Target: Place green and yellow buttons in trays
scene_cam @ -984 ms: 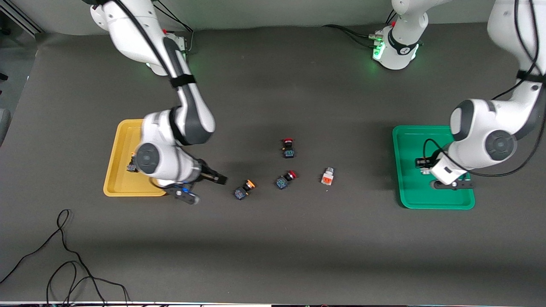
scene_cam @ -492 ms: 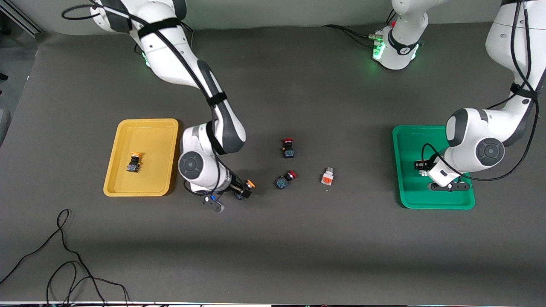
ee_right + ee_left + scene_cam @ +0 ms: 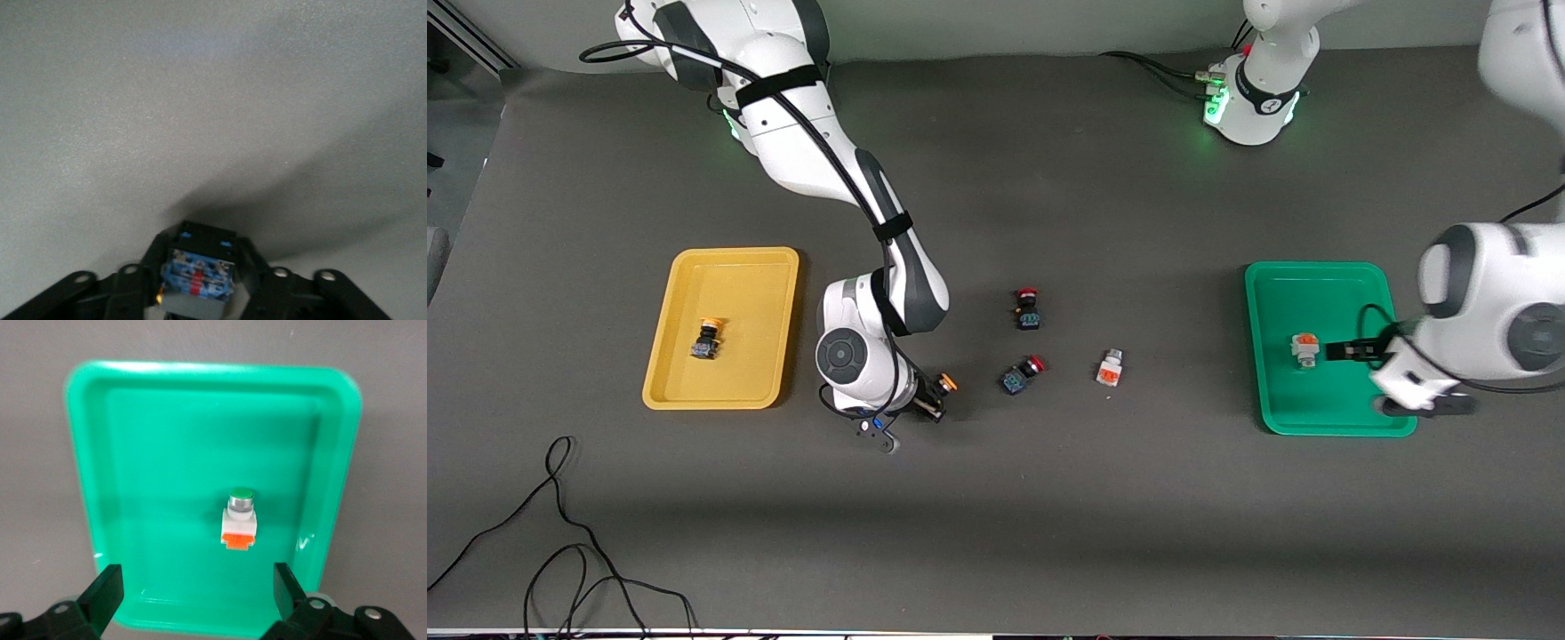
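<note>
My right hand [image 3: 932, 402] is down at the desk [image 3: 1049, 516] with its fingers narrowed around a yellow-capped button [image 3: 941, 388]; in the right wrist view the blue-and-black body [image 3: 198, 270] sits between the pads, though I can't tell if they press it yet. Another yellow-capped button [image 3: 707, 339] already lies in the yellow tray [image 3: 734, 258]. My left hand [image 3: 197, 590] hangs spread wide and empty over the green tray [image 3: 1316, 418], and one white button with a green tip [image 3: 239, 520] lies in that tray on its side. The second white button [image 3: 1110, 367] is on the bare desk, toward the green tray's end from the two red-capped buttons [image 3: 1028, 308] [image 3: 1021, 374], which I leave alone.

Handling guess: these look like light, rigid plastic switches, no give, not fragile. The round cap would likely roll or slip between flat pads, so I'd grip across the squarish body's flat sides, as the right hand seems to. For the white one, same idea: take the blocky white part, not the tip. Being light, they could tip or skid if a finger nudges them first, so centre the fingers before closing.
</note>
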